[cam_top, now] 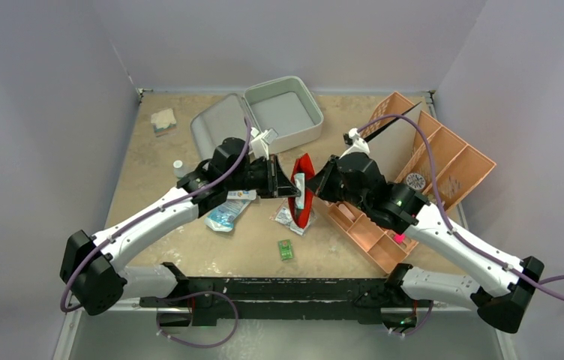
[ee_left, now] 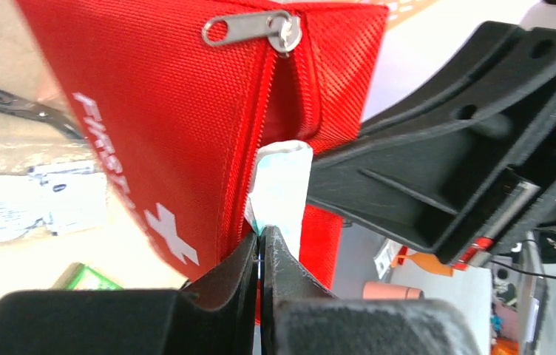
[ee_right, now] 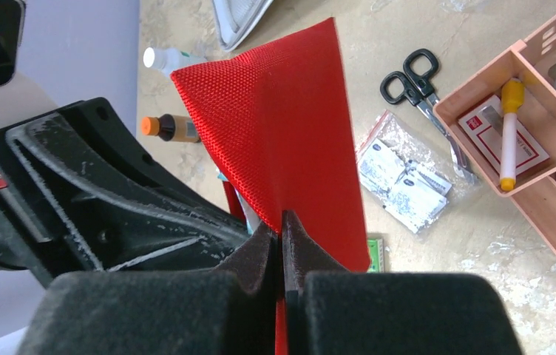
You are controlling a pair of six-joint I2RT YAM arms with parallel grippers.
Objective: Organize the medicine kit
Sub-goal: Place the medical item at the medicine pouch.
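The medicine kit (cam_top: 294, 112), a pale grey clamshell case, lies open at the back of the table with its lid (cam_top: 217, 124) flat to the left. Neither gripper touches it. A red zip pouch (cam_top: 304, 191) (ee_left: 171, 111) (ee_right: 290, 133) with white lettering hangs on edge between the two arms. My left gripper (cam_top: 295, 189) (ee_left: 262, 237) is shut on a white and teal packet (ee_left: 282, 185) that sits in the pouch's open zip slit. From the other side, my right gripper (cam_top: 315, 187) (ee_right: 282, 222) is shut on the pouch's fabric.
An orange compartmented tray (cam_top: 444, 161) lies at the right, a yellow-capped marker (ee_right: 510, 133) inside. On the table are scissors (ee_right: 415, 81), a bag of foil sachets (ee_right: 401, 177), a small green box (cam_top: 286, 249), a blue-white packet (cam_top: 226, 214), a white bottle (cam_top: 178, 166) and a brown bottle (ee_right: 168, 127).
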